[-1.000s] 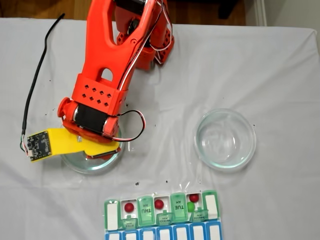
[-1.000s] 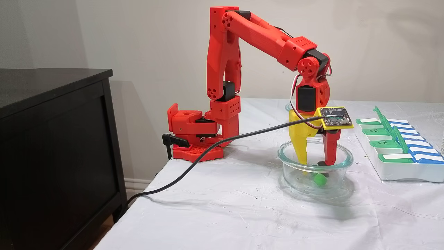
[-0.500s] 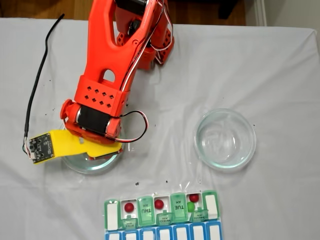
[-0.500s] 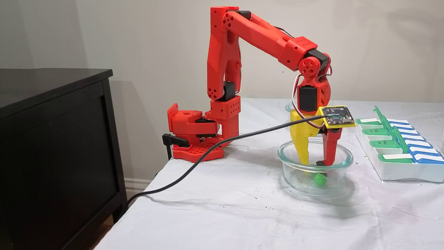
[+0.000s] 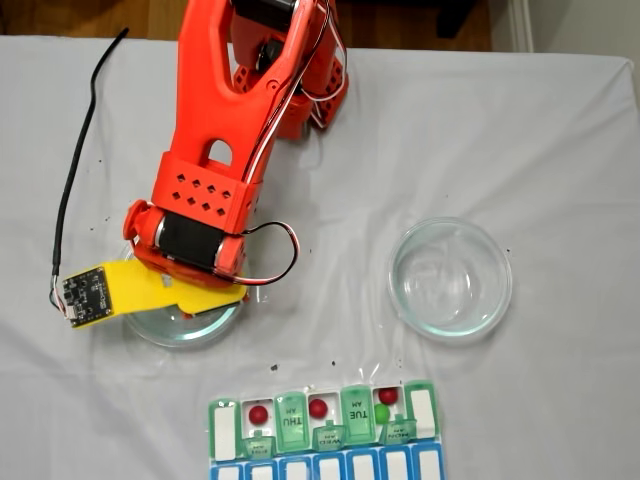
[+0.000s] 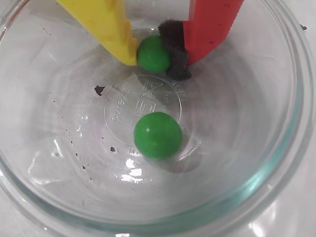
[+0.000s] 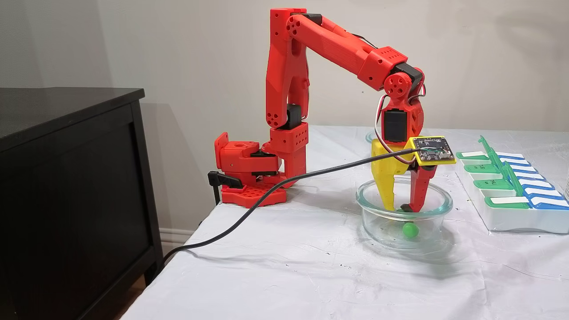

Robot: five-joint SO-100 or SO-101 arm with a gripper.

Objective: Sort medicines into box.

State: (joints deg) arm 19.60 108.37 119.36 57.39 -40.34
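Green pill [image 6: 153, 53] pinched between our gripper [image 6: 159, 55]'s yellow and red fingers inside the left glass dish [image 5: 150, 328], a second green ball [image 6: 157, 135] loose below. We judge the pick made; next, lift and carry right to the organizer [image 5: 325, 420]. Arm arches over, wrist pointing down.

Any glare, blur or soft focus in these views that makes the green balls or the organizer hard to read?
Wrist view: sharp; glare streaks on the glass dish, both the gripped green ball and the loose green ball clear. Top-down fixed view: soft, so the pill organizer lid lettering is barely legible. Side fixed view: even light, faint shadows, gripper crisp.
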